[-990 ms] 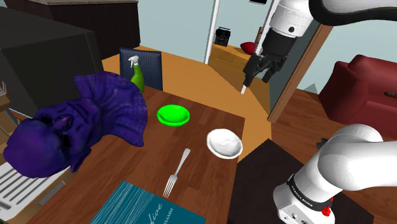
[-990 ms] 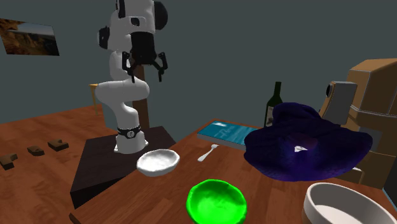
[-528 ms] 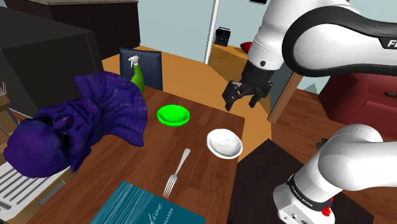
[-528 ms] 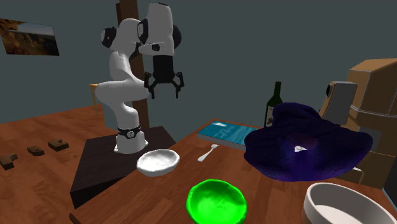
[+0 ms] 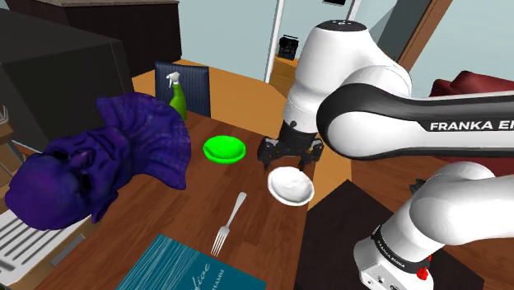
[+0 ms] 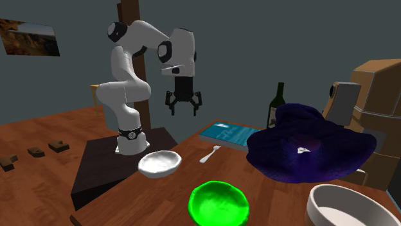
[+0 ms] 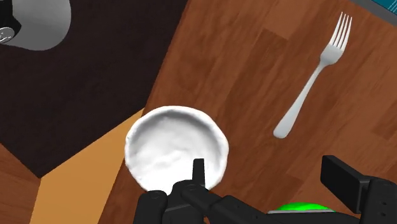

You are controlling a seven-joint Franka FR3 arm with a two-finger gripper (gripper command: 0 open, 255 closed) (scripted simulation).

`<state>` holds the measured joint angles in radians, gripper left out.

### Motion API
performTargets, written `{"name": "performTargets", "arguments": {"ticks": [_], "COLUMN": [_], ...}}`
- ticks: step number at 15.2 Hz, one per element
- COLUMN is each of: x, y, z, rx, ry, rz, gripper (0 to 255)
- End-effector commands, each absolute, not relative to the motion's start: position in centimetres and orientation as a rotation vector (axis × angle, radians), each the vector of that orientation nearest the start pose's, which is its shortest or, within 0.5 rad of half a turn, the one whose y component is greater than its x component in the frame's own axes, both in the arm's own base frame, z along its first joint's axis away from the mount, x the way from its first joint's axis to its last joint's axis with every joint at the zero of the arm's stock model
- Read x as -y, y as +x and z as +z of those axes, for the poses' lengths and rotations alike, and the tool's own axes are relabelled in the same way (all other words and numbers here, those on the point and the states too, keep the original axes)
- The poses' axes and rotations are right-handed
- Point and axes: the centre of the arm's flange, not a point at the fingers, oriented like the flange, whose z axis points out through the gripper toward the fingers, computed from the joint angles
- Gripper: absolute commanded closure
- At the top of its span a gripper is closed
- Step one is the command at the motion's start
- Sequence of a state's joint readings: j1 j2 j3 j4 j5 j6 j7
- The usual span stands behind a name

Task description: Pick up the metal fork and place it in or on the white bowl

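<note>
A silver fork (image 5: pixel 230 222) lies flat on the wooden table (image 5: pixel 169 212), tines toward the teal book. The white bowl (image 5: pixel 290 185) sits near the table edge closest to the stand. My black gripper (image 5: pixel 287 156) hangs open and holds nothing, just above the bowl's far side. In the second exterior view the gripper (image 6: pixel 185 106) hovers well above the table, behind the bowl (image 6: pixel 159 163) and the fork (image 6: pixel 210 154). The wrist view looks straight down: the gripper (image 7: pixel 270 182) partly covers the bowl (image 7: pixel 176 149), fingers (image 7: pixel 347 181) wide apart.
A green bowl (image 5: pixel 224 149) sits beyond the white one. A big purple sculpted head (image 5: pixel 99 161) covers the shoulder view's left. A teal book (image 5: pixel 189 268) lies by the fork's tines. A green spray bottle (image 5: pixel 177 97), a wine bottle (image 6: pixel 278 103) and a large white bowl (image 6: pixel 350 205) stand further off.
The arm has swung down from high near the doorway toward the table. The gripper now hovers over the white bowl, still open and holding nothing. Fork and bowls have not moved.
</note>
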<state>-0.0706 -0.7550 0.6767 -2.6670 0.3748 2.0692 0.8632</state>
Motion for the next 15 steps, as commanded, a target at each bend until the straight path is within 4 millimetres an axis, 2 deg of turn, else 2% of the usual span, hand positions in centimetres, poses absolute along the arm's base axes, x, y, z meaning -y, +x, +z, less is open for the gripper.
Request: {"name": "performTargets", "arguments": {"ticks": [1, 7, 13, 15], "x": [-23.0, -28.3, -33.0, -33.3], "y": [29.2, 31.3, 34.2, 34.5], "z": [39.8, 33.8, 27.8, 26.9], "rx": [-0.981, -1.243, -1.498, -1.517], "ry": [-3.027, -2.946, -2.843, -2.834], "rz": [-0.199, -0.199, -0.198, -0.198], "gripper": [0, 0, 0, 0]}}
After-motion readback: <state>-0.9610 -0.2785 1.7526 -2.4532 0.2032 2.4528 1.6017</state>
